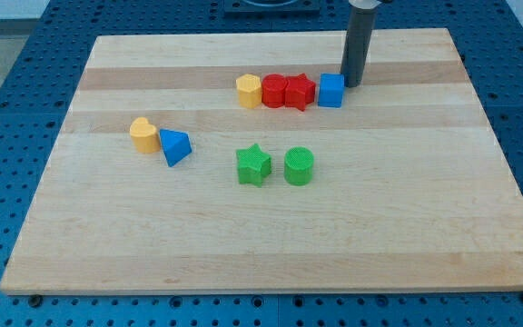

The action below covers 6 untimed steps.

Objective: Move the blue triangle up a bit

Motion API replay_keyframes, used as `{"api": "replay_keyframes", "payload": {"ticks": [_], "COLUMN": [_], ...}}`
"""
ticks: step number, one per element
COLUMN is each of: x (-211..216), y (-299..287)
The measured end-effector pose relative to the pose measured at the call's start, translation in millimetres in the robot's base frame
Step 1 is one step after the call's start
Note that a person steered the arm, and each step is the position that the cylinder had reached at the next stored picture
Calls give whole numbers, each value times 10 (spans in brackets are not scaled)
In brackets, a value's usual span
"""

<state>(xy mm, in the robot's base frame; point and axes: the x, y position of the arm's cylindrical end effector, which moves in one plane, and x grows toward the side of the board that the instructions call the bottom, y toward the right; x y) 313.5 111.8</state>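
Blocks sit on a light wooden desk [271, 245], and the desk lies on a blue board with small holes [7, 64].

No claw is here to spread or pinch, only a dark rod that comes down from the view's top. My tip [351, 85] rests on the wood near the top, just to the right of the blue cube [331, 91]. It looks like it touches the cube's right side, but the rod hides that spot, so I cannot be sure.

That blue cube is the right end of a row of four blocks. Next to it, going left, come the red star [300, 92], then another red block [274, 91] whose shape is hard to make out, then the yellow hexagon [249, 91]. They stand side by side, touching or almost touching.

The blue triangle [175, 147] lies on the left part of the desk, lower down than the row. It is well apart from my tip, far to its left and nearer the view's bottom. A yellow block [143, 135] with a rounded top sits right against the triangle's upper left side.

Near the middle of the desk stand the green star [253, 166] and the green cylinder [299, 167], close together, with the star on the left. They are to the right of the blue triangle and a bit lower.
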Motion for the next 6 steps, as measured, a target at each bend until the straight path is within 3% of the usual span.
{"api": "replay_keyframes", "payload": {"ticks": [2, 4, 6], "x": [-19, 184, 1359], "y": [43, 628, 373]}}
